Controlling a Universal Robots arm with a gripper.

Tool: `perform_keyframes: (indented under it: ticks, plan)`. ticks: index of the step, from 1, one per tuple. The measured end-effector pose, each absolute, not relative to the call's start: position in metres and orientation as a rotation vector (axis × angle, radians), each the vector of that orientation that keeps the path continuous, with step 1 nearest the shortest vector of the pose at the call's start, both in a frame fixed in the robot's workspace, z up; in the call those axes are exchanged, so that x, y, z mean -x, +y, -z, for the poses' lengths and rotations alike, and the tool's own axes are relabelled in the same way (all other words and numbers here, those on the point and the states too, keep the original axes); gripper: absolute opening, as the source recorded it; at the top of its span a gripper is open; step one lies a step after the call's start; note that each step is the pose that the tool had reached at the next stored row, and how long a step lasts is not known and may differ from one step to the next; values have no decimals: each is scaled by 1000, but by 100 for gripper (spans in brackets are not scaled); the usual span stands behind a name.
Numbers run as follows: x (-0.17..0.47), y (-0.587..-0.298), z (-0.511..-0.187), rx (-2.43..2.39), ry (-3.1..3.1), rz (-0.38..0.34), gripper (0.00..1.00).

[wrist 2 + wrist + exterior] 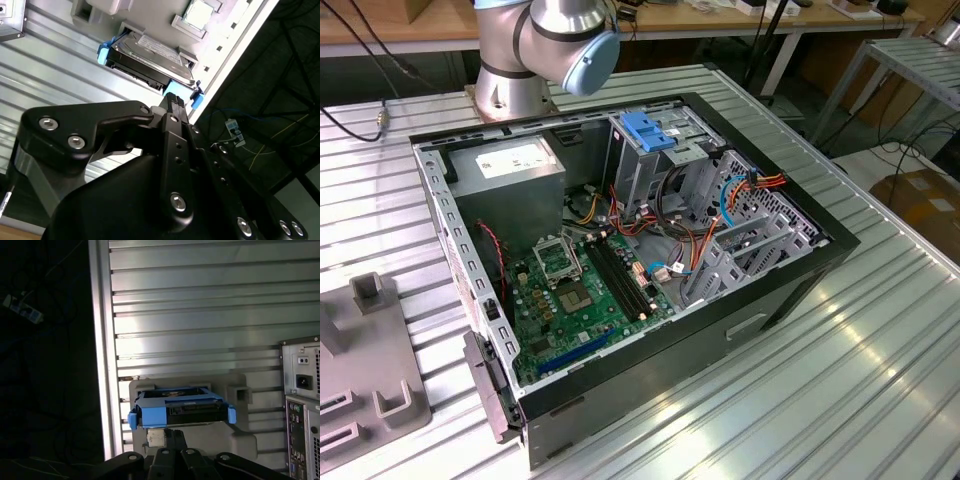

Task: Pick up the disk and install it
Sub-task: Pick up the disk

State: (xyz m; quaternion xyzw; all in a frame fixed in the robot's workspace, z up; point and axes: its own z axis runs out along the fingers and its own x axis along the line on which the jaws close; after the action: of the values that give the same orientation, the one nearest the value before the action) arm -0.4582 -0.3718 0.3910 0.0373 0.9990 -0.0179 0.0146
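Step in hand: the pick-up approach, with 0 of the 2 parts (pick, install) done as things lie now. The disk (150, 57) stands on edge in a grey holder (235, 440) on the slatted aluminium table (200, 315), close to the table's edge. Its blue carrier frame shows at both ends in both wrist views. In the first wrist view the rear of the computer case (300, 390) stands beside the holder, apart from it. In the exterior view the holder is off to the exterior view's left of the open case. The gripper (172, 102) hangs near the disk, aimed at its blue-framed side. It looks apart from the disk rather than touching, though the overlap in the second wrist view makes contact hard to rule out. The gripper is clenched, and nothing shows it carrying the disk. A small silver square part (155, 437) lies on the holder between the gripper and the disk. Inside the case, the blue-handled drive cage (645, 130) stands next to the power supply (510, 165), with cables bunched close by. My judgement is that the next move calls for squaring up to the disk's long sides and closing on the metal body or frame rails, not the flexible blue end tabs. It also calls for clearing the holder's raised walls on the lift.
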Motion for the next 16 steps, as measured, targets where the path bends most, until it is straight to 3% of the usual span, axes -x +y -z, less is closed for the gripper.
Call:
perform_keyframes:
  ticks: [16]
  plan:
    - [459, -372, -391, -63, 3111, 55, 10]
